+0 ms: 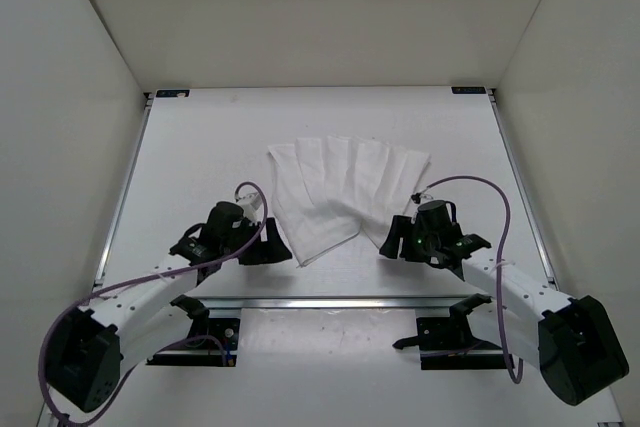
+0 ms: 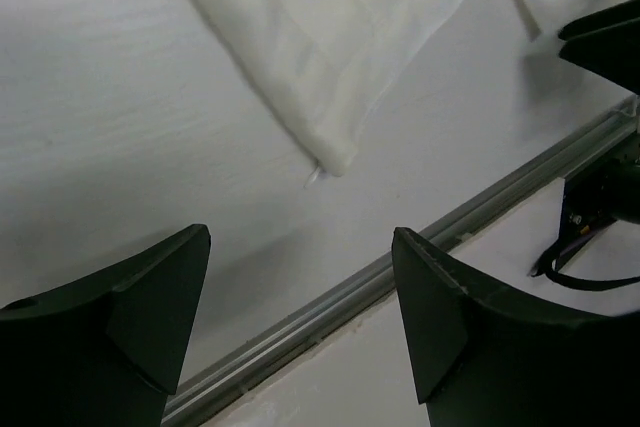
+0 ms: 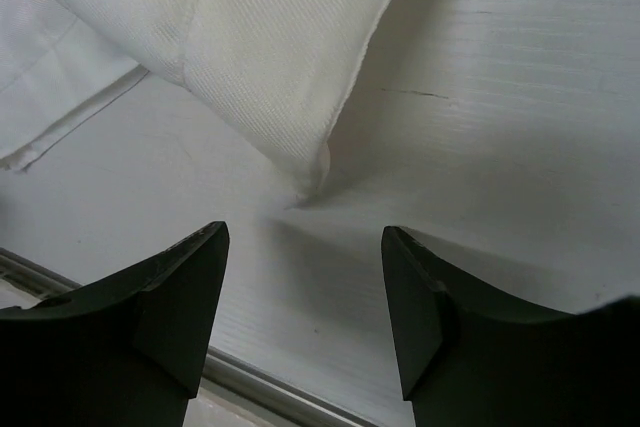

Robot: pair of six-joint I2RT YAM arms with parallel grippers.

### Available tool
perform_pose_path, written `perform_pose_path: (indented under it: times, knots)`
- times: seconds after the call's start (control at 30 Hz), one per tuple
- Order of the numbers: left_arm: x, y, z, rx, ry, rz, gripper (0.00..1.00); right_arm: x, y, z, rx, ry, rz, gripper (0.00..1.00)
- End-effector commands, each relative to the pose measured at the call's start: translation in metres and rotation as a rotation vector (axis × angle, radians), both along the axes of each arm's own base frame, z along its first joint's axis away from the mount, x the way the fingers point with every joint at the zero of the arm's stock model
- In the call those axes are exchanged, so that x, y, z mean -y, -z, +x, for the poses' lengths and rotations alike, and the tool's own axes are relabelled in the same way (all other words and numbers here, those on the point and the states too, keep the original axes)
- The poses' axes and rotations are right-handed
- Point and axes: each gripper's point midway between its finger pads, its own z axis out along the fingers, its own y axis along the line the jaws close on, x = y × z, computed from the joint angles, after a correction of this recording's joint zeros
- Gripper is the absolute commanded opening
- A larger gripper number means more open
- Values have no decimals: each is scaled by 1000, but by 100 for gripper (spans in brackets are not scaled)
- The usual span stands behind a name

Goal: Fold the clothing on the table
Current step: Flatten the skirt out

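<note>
Left claw (image 2: 300, 237): jaws stand wide apart with nothing between them, only bare table and the metal rail showing in the gap.
Right claw (image 3: 303, 230): jaws also spread wide and empty, pointed at the cloth's edge.
Clothing (image 1: 345, 192): white and thin, lying on the table in a fan of parallel creased panels, ahead of both claws and between them.
Clothing seen from left claw: a folded, pointed corner lies just ahead of the gap, slightly toward the right finger and clear of both fingertips. The rest spreads away forward.
Clothing seen from right claw: a corner tip sits straight ahead of the gap, near but not touching. A second flatter layer lies ahead to the left.
Table (image 1: 200, 147): matte white, under both claws.
Metal rail (image 1: 330, 302): runs along the table's near edge, just behind both claws.
Contact with table: none for the left claw; cannot tell for the right claw.
</note>
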Motion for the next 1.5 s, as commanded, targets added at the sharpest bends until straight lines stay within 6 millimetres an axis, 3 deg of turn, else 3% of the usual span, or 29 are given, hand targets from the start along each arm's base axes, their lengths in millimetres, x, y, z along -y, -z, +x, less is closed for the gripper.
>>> perform_pose_path:
  times: [0.0,0.07,0.1,0.17,0.4,0.6,0.7,0.77,0.8,0.87,0.97,1.07,1.1,1.23,1.3,1.4,1.43,1.47]
  knots:
    - [20,-2,11,-13,-87,-160,84,-18,-9,18,86,1,92,59]
    - [24,12,8,-53,-91,-139,84,-19,-5,19,85,7,98,56]
    - [24,13,13,-53,-115,-135,82,-19,-2,20,85,9,97,45]
    - [29,22,13,-77,-119,-116,81,-20,0,23,85,13,103,35]
    - [50,33,15,-140,-146,-112,80,-19,4,21,82,0,99,25]
    - [63,50,12,-195,-148,-52,76,-21,-5,31,133,2,124,26]
    - [70,57,11,-214,-130,-31,55,-21,-9,33,144,-3,136,21]
    - [76,56,13,-212,-110,-27,29,-21,-15,34,155,-11,141,13]
    - [75,59,16,-216,-119,-20,24,-22,-19,34,172,-17,142,11]
    - [76,61,15,-219,-109,-9,4,-21,-32,35,192,-20,155,5]
    - [72,54,23,-200,-121,-2,0,-20,-50,36,209,-31,172,0]
    - [55,40,31,-160,-139,29,0,-21,-69,31,196,-71,204,0]
    - [47,25,42,-111,-161,18,0,-22,-84,32,211,-95,222,0]
    - [4,-46,63,32,-227,42,0,-34,-138,24,245,-198,261,0]
    - [-11,-98,74,141,-256,36,0,-35,-167,20,273,-219,255,0]
    - [-34,-171,68,276,-288,0,0,-37,-217,9,323,-267,280,0]
    - [-38,-190,65,302,-293,-15,0,-35,-241,3,360,-277,291,0]
    - [-42,-202,62,327,-295,-28,0,-35,-248,-2,360,-288,302,0]
